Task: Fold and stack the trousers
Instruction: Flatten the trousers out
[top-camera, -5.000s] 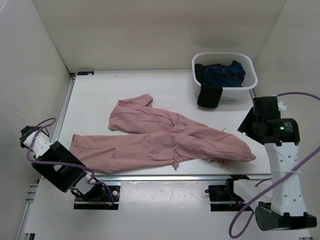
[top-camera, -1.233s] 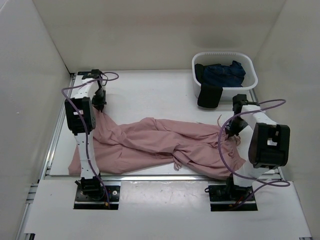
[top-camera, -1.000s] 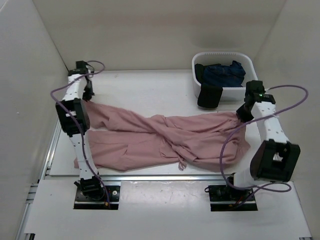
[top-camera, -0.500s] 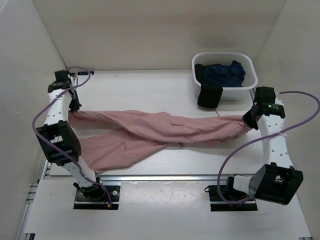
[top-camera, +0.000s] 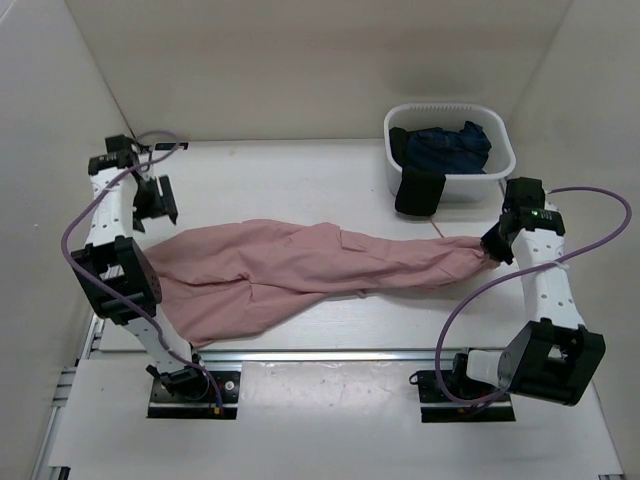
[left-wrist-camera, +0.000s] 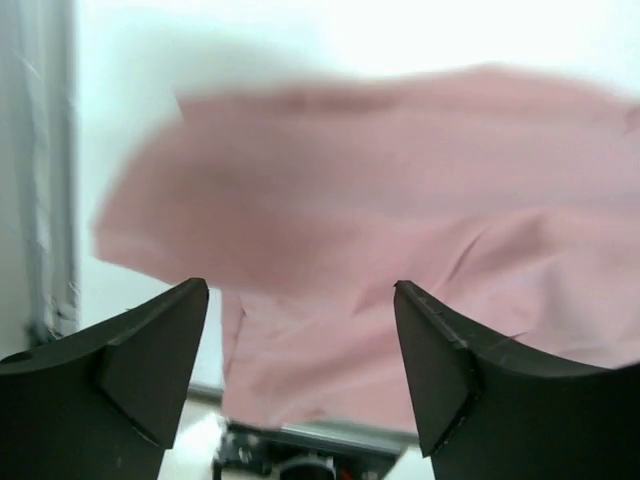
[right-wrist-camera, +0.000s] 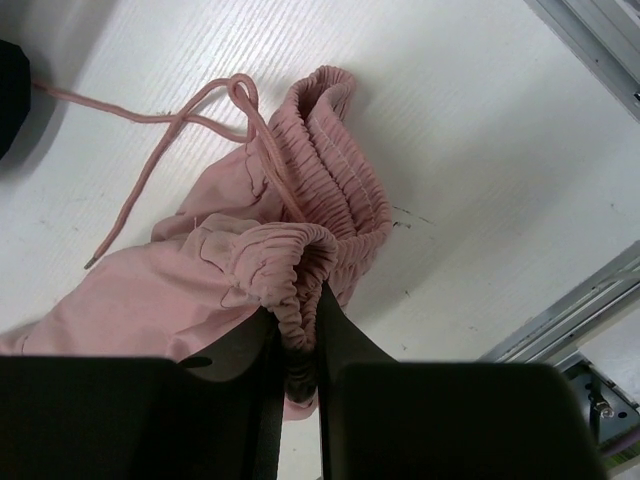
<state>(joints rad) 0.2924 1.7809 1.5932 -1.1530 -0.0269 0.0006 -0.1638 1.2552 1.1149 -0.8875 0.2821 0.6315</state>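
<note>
The dusty-pink trousers (top-camera: 300, 262) lie stretched across the table, legs to the left, gathered waist to the right. My right gripper (top-camera: 493, 246) is shut on the elastic waistband (right-wrist-camera: 300, 262), which bunches between its fingers; the thin pink drawstring (right-wrist-camera: 170, 118) trails loose on the table. My left gripper (top-camera: 150, 205) is open and empty, raised above the leg ends at the left. In the left wrist view the blurred pink fabric (left-wrist-camera: 380, 230) lies below the open fingers (left-wrist-camera: 440, 370), apart from them.
A white basket (top-camera: 497, 171) at the back right holds a dark navy garment (top-camera: 446, 146), with a black garment (top-camera: 418, 192) hanging over its front rim. Metal rails run along the table's left edge (top-camera: 118, 235) and front edge (top-camera: 330, 351). White walls enclose the table.
The left gripper has let go of the leg end and opened; the leg has dropped flat and spread on the table. The right gripper still holds the waistband, shifted slightly.
</note>
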